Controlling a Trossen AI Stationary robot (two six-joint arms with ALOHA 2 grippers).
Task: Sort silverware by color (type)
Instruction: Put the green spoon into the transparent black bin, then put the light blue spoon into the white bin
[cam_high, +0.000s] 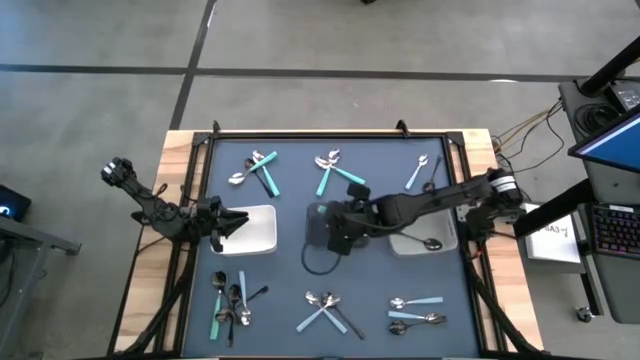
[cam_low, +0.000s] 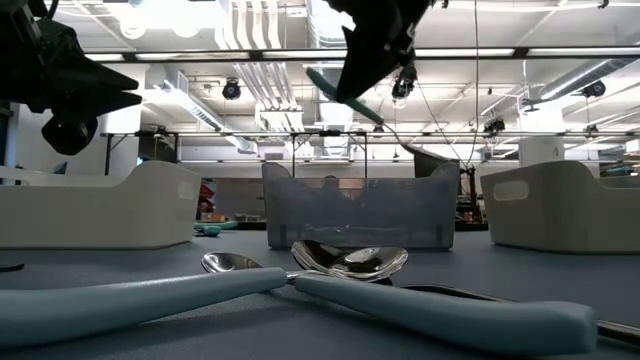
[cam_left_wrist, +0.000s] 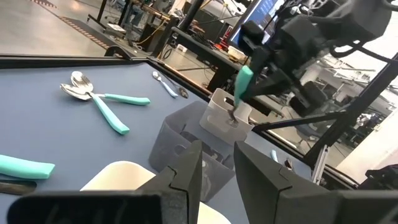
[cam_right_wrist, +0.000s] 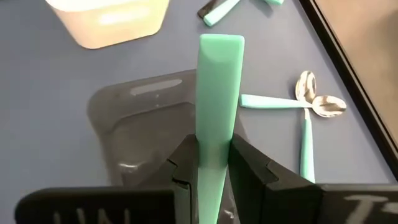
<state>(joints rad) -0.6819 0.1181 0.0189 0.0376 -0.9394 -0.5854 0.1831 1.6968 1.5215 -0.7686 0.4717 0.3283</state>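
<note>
Right wrist view shows the right gripper (cam_right_wrist: 214, 168) clamped on a teal-handled utensil (cam_right_wrist: 219, 93) above the dark tray (cam_right_wrist: 124, 124). Left gripper (cam_high: 235, 222) waits slightly parted. Most silverware (cam_high: 325, 312) lies unsorted

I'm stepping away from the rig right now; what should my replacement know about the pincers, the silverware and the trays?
Right pincer: shut on a teal-handled utensil, held above the dark middle tray.
Left pincer: holds nothing, jaws slightly apart, over the left white tray.
Done: one spoon lies in the right white tray; the left white tray looks empty.
Left: mixed clusters on the mat, two at the far edge, a pair at far right, three along the near edge.
</note>
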